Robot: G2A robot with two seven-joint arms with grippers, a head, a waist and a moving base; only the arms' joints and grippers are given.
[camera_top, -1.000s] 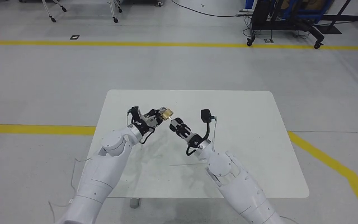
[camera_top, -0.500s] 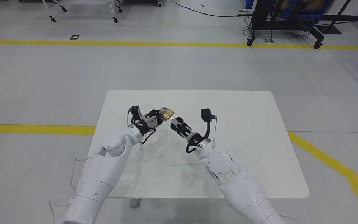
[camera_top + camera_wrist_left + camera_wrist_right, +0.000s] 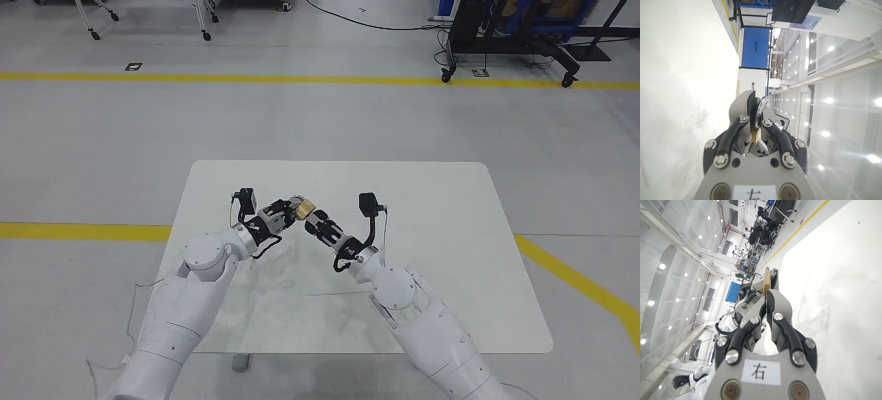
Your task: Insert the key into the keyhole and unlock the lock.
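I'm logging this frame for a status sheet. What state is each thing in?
Left gripper: shut on the lock, raised above the table.
Lock: off the table, clamped between the left fingers; locked or unlocked cannot be told.
Right gripper: shut, tips right at the lock.
Key: hidden; cannot tell whether it is inserted.

The top view looks steeply down from above the arms onto the table (image 3: 450,300). Each wrist view rides close behind its arm's jaws, looking out along them. Top and right wrist views share the left gripper (image 3: 290,211) and lock (image 3: 303,209).
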